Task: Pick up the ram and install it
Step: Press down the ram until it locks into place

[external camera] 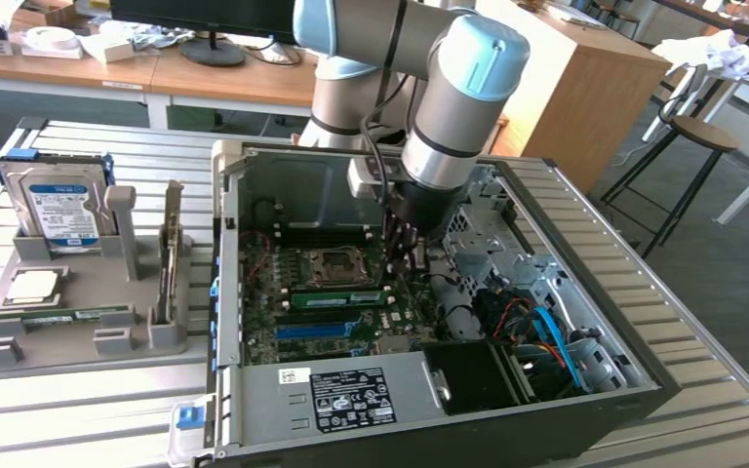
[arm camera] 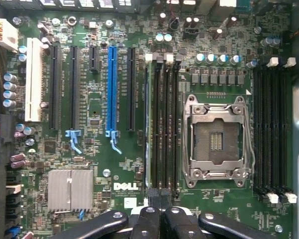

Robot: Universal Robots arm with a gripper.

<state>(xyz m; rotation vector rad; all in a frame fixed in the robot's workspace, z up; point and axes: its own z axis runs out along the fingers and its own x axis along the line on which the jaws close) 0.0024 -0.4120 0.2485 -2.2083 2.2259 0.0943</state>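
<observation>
the clenched gripper [arm camera: 157, 209] hung directly over the ram [external camera: 336, 296], seated lengthwise beside the cpu socket [arm camera: 218, 142].

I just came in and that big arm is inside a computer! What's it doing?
The robot arm is reaching down into an open computer case. Its tool is shut and hangs right over the long slots beside the empty chip socket. A green memory stick sits in one of those slots. A hard drive waits outside on a gray tray.
</observation>
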